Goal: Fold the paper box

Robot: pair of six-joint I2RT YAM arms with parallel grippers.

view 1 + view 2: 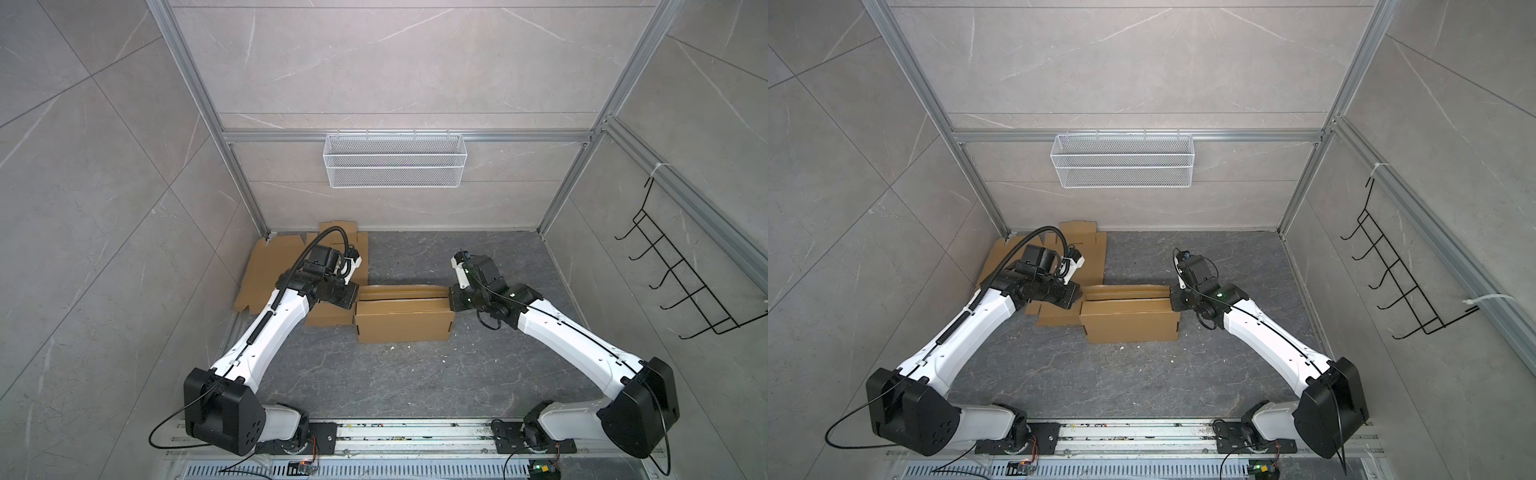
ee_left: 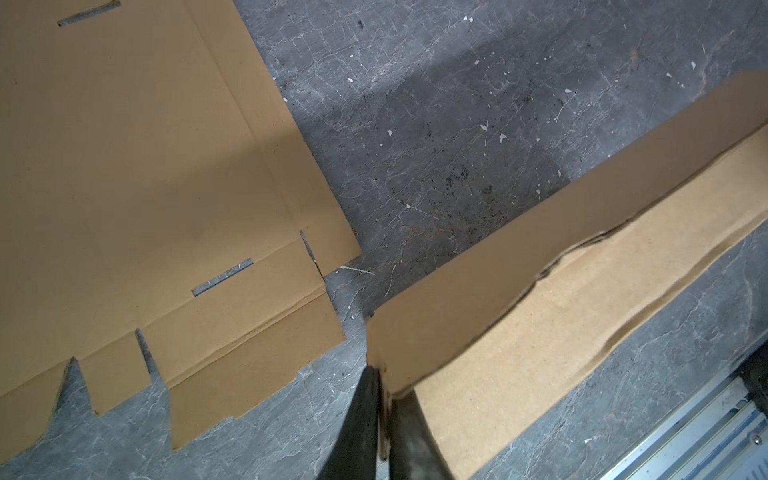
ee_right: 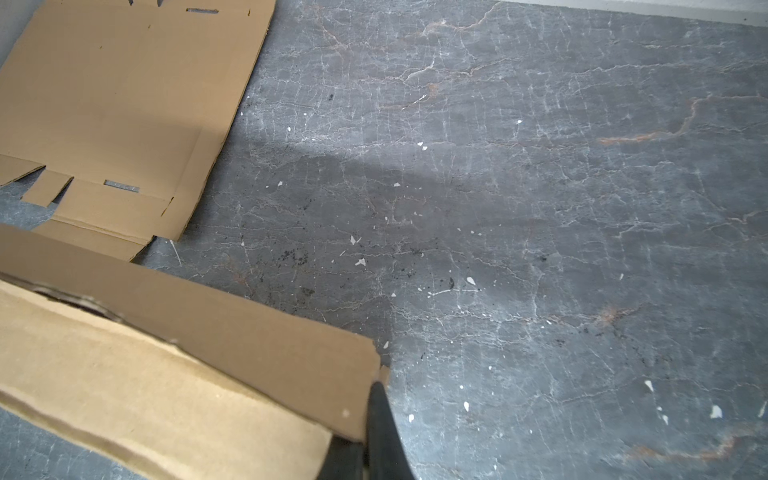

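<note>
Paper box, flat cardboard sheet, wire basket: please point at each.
paper box point(image 1: 403, 326): in a top view, front wall.
flat cardboard sheet point(image 1: 266, 270): in a top view, bare middle.
wire basket point(image 1: 395, 176): in a top view, front mesh.

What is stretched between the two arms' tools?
The half-folded paper box fills that whole stretch. The left tool is shut on one end of it and the right tool on the opposite end, as both top views show.

L arm point(image 1: 274, 324) and R arm point(image 1: 582, 336) both stretch fwd and lean inward, wrists facing each other. L gripper point(image 2: 380, 386) is closed, its fingers point(image 2: 361, 419) pinch one end of the box point(image 2: 498, 299). R gripper point(image 3: 371, 411) is closed as well, pinching the opposite end.
</note>
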